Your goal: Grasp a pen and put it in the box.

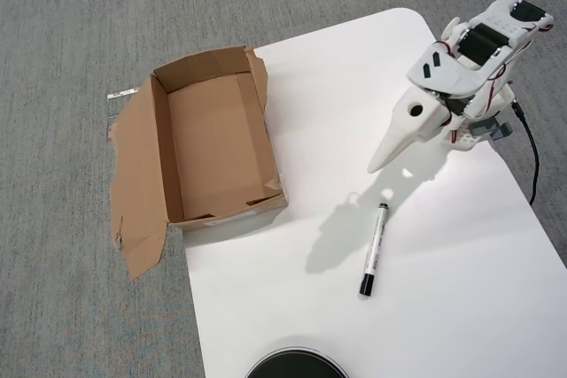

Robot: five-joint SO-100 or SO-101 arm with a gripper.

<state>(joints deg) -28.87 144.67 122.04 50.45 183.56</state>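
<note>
Grey carpet surrounds a white table (461,307) in the overhead view. Nearest the bottom edge we see one round black object (295,365), partly cut off. Beyond it lies one pen (373,250) flat on the table, black cap toward us, nothing touching it. Farther up and to the right, our single arm reaches down toward the table, its gripper (379,164) above the pen's far end and apart from it; the fingers appear together in a point. At the left, one open cardboard box (162,152) sits at the table's edge, empty.
</note>
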